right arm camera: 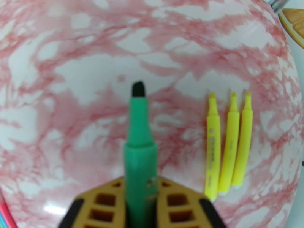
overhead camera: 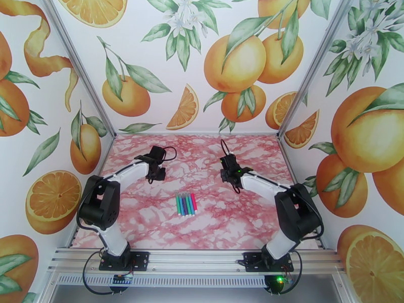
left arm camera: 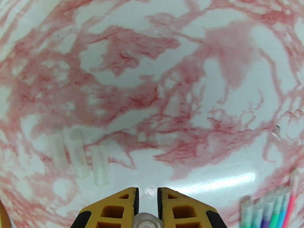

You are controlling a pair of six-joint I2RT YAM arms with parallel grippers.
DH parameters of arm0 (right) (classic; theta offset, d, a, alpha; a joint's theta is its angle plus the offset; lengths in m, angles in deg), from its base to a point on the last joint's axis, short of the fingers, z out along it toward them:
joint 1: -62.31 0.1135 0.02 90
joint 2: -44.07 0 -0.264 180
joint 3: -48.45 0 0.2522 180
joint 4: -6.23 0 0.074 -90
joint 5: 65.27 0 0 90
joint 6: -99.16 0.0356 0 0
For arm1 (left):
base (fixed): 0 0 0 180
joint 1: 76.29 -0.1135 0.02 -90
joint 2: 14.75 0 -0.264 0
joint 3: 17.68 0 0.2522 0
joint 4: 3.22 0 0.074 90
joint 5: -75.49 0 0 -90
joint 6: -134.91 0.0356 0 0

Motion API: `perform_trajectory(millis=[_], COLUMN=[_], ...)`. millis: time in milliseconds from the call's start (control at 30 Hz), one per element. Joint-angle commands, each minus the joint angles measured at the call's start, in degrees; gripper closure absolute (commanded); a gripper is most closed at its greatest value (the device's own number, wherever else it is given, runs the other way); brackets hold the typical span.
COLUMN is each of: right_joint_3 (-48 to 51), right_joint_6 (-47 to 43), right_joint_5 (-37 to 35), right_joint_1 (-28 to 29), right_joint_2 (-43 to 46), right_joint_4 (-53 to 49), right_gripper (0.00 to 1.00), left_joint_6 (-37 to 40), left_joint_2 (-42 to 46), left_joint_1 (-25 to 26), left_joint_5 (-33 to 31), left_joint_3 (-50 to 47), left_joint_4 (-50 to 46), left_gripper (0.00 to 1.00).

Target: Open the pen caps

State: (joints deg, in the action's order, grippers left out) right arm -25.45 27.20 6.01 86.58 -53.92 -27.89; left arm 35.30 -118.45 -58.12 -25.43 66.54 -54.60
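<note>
Left end effector (left arm camera: 147, 193) pinches clear cap (left arm camera: 147, 222) | three loose caps (left arm camera: 78, 158) ahead-left

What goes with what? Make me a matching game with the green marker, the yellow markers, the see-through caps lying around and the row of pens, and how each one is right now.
Things:
1. green marker
2. yellow markers
3. clear caps
4. row of pens

States:
A. caps on, lying together in the middle of the table
B. lying loose, no pens in them
C. held in the right gripper, tip bare
D. three side by side on the table, tips bare

Pairs: 1-C, 2-D, 3-B, 4-A.
</note>
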Motion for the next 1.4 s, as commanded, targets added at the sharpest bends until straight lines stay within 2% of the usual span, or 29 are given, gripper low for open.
perform_trajectory(millis=[0, 500, 833, 1367], right_joint_3=[-2.64, -7.17, -10.64, -12.51], right_joint_6=[-0.44, 1.37, 1.99, 2.44], right_joint_5=[-1.61, 3.64, 3.77, 4.09], right_joint_1=[-1.22, -6.46, -7.40, -8.07], right_joint_2=[-1.87, -7.84, -11.26, -13.52], right_joint_4=[-3.26, -7.21, -10.11, -12.41], right_gripper=[0.84, 0.78, 0.76, 0.74], left_joint_6=[1.20, 1.25, 1.53, 1.96], left_joint_2=[-2.25, -6.48, -9.58, -10.28], left_joint_1=[0.11, 0.11, 0.13, 0.11], left_joint_5=[-3.47, -7.19, -7.54, -7.64], left_joint_3=[2.40, 3.28, 4.26, 4.38], left_joint_4=[-1.92, -2.10, -3.42, -4.55], left_gripper=[1.00, 1.00, 1.00, 0.86])
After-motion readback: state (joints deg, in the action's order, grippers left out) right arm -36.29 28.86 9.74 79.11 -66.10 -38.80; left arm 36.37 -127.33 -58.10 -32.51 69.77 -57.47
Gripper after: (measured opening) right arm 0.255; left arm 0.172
